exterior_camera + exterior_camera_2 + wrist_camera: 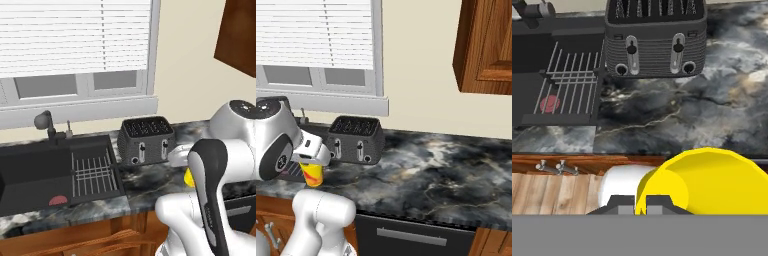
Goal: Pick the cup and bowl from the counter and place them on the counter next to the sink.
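While pinched, cup [313, 174] hangs beneath end effector [312, 161].

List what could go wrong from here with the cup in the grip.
1. The tool is shut on the cup, held above the counter near its front edge; a slip could send it to the floor.
2. The toaster stands close behind; a swing toward the sink might clip it.
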You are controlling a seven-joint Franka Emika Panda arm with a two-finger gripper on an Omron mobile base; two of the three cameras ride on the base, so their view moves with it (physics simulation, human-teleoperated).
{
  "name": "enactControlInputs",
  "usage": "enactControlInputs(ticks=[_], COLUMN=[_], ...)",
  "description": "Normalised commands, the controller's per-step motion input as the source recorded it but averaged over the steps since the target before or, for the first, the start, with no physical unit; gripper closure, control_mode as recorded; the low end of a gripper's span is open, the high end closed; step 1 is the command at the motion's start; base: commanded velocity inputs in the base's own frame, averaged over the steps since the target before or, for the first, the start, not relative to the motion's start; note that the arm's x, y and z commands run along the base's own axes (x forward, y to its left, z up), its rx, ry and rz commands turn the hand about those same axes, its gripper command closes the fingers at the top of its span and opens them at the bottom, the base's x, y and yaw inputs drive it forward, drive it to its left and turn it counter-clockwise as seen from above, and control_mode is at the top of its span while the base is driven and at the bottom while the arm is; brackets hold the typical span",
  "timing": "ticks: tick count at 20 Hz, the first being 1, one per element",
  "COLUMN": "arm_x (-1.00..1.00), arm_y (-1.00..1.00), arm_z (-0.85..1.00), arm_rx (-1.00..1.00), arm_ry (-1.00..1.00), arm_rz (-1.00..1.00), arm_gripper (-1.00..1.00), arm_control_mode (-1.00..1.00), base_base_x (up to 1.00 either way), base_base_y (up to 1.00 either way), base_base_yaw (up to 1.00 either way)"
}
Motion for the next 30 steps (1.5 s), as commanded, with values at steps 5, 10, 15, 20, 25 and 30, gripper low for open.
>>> enactControlInputs(ticks=[5,10,15,20,25,30], arm_x=[0.31,0.48,0.41,0.32,0.21,0.1], arm_y=[0.28,0.37,0.41,0.22,0.05,0.0], arm_z=[-0.24,-0.32,-0.3,-0.3,-0.25,-0.29], arm_rx=[0.0,0.0,0.0,0.0,0.0,0.0], arm_ry=[0.0,0.0,0.0,0.0,0.0,0.0], arm_rz=[0.11,0.01,0.0,0.0,0.0,0.0], arm_gripper=[1.0,1.0,1.0,1.0,1.0,1.0], arm_control_mode=[-1.0,-1.0,-1.0,-1.0,-1.0,-1.0], base_base_x=[0.0,0.0,0.0,0.0,0.0,0.0], base_base_y=[0.0,0.0,0.0,0.0,0.0,0.0], base_base_yaw=[0.0,0.0,0.0,0.0,0.0,0.0])
